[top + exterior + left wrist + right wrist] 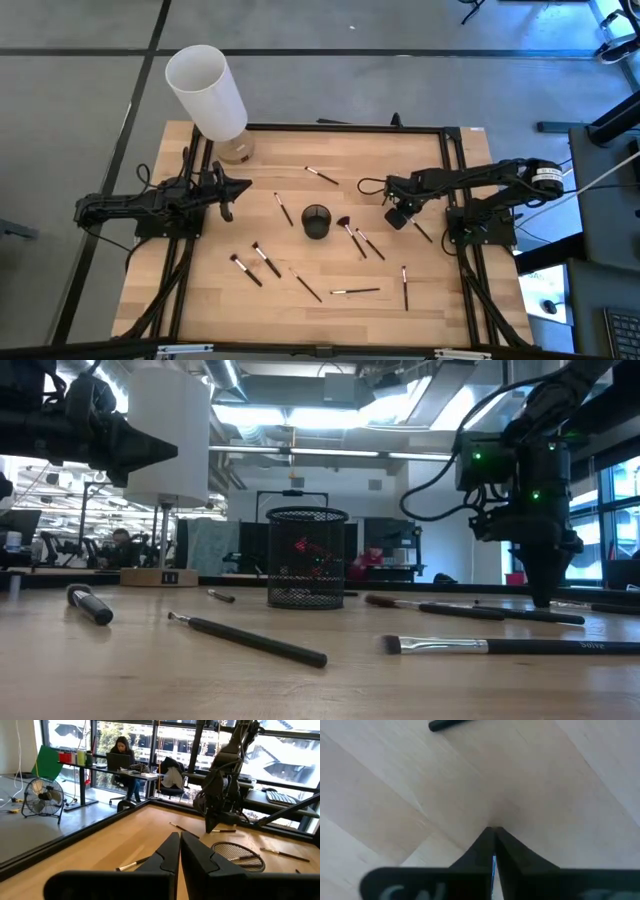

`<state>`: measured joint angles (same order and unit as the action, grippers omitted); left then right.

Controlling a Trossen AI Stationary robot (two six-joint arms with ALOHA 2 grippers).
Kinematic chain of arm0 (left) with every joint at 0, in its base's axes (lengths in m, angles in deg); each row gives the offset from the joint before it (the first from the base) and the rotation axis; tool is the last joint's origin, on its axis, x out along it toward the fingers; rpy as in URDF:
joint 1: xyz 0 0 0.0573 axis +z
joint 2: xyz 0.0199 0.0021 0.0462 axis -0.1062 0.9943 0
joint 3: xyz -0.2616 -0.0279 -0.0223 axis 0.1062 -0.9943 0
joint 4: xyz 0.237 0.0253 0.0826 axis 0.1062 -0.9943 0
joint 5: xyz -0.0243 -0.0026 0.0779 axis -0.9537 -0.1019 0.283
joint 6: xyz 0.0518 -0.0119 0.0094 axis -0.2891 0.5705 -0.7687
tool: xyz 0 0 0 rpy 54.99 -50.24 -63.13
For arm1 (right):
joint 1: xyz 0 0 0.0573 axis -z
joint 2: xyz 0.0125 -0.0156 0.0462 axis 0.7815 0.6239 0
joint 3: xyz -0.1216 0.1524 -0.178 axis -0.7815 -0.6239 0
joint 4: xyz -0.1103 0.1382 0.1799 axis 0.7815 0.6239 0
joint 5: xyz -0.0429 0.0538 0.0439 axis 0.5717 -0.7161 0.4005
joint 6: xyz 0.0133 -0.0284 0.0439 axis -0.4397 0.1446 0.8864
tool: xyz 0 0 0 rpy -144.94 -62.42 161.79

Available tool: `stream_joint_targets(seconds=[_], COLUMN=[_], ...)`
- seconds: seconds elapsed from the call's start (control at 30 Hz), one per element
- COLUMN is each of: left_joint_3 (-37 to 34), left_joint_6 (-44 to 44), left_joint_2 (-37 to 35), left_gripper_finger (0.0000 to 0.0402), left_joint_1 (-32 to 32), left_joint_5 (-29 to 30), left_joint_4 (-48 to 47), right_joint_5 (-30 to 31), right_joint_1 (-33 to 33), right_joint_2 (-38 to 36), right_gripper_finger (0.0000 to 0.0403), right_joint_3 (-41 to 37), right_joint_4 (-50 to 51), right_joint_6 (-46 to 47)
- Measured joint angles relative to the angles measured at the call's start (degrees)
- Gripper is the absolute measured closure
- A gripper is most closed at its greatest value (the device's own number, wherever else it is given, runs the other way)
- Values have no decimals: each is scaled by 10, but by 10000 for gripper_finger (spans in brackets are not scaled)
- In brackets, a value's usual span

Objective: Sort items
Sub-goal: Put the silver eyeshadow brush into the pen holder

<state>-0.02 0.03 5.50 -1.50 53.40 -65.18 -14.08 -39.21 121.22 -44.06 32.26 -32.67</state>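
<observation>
right gripper [398, 218] down at the table [470, 300], fingers pressed together; whether they pinch a brush, cannot tell. left gripper [232, 188] waits at the left edge, fingers closed. brushes [355, 291] lie scattered around the black mesh cup [316, 221].

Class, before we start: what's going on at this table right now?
Two dark robot arms are sorting thin dark-handled makeup brushes scattered over a wooden table around a black mesh cup. The right gripper is down at the tabletop, shut, beside one brush; whether it grips one is unclear. The left gripper waits shut at the left side.
</observation>
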Motion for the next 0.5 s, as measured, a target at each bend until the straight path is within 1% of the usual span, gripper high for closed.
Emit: stream_joint_targets(seconds=[0.17,0.33,0.4,0.5], left_joint_3=[0,0,0,0], left_joint_6=[12,32,40,41], left_joint_2=[0,0,1,2], left_gripper_finger=[391,390,389,390], left_joint_1=[0,0,0,0], left_joint_5=[-8,-21,-20,-10], left_joint_4=[0,-1,-1,-1], right_joint_5=[17,76,101,126], right_joint_1=[-1,0,0,0], right_joint_2=[-9,-54,-75,-101], right_gripper_finger=[398,400,400,401], right_joint_3=[23,93,119,138], right_joint_4=[6,-32,-78,-204], right_joint_6=[-1,-35,-58,-105])
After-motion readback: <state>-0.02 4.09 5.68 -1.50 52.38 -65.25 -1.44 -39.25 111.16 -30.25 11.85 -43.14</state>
